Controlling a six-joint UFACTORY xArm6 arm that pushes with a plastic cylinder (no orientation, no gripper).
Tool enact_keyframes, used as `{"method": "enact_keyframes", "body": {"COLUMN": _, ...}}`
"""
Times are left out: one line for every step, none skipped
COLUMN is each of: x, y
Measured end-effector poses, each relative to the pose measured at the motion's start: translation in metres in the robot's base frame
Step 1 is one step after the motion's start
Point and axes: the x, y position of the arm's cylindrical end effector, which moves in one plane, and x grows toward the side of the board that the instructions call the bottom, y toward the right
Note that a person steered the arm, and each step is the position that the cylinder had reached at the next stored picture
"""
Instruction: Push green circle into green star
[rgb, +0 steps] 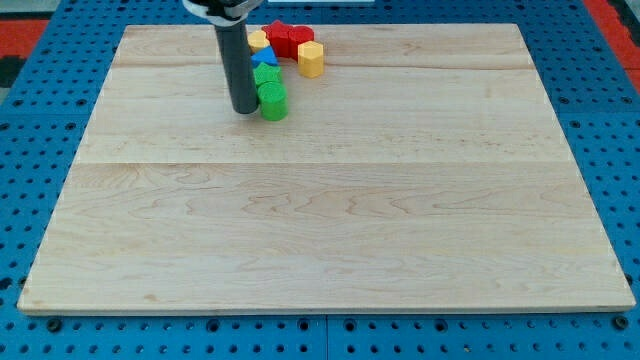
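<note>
The green circle (272, 101) is sitting in the upper left of the frame, touching the right side of my tip (243, 109). The green star (266, 76) is lying just above the circle, against it. There is no pincer on this arm, only a dark rod, which is standing upright and dropping from the frame's top edge. A blue block (259, 57), red blocks (288, 38) and yellow blocks (311, 59) are clustering near the wooden board's (330, 220) top edge. The board is stretching wide below and rightward.
</note>
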Motion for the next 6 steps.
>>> {"method": "enact_keyframes", "body": {"x": 0.027, "y": 0.003}}
{"method": "enact_keyframes", "body": {"x": 0.035, "y": 0.038}}
{"method": "enact_keyframes", "body": {"x": 0.021, "y": 0.048}}
{"method": "enact_keyframes", "body": {"x": -0.004, "y": 0.047}}
{"method": "enact_keyframes", "body": {"x": -0.021, "y": 0.052}}
{"method": "enact_keyframes", "body": {"x": -0.012, "y": 0.074}}
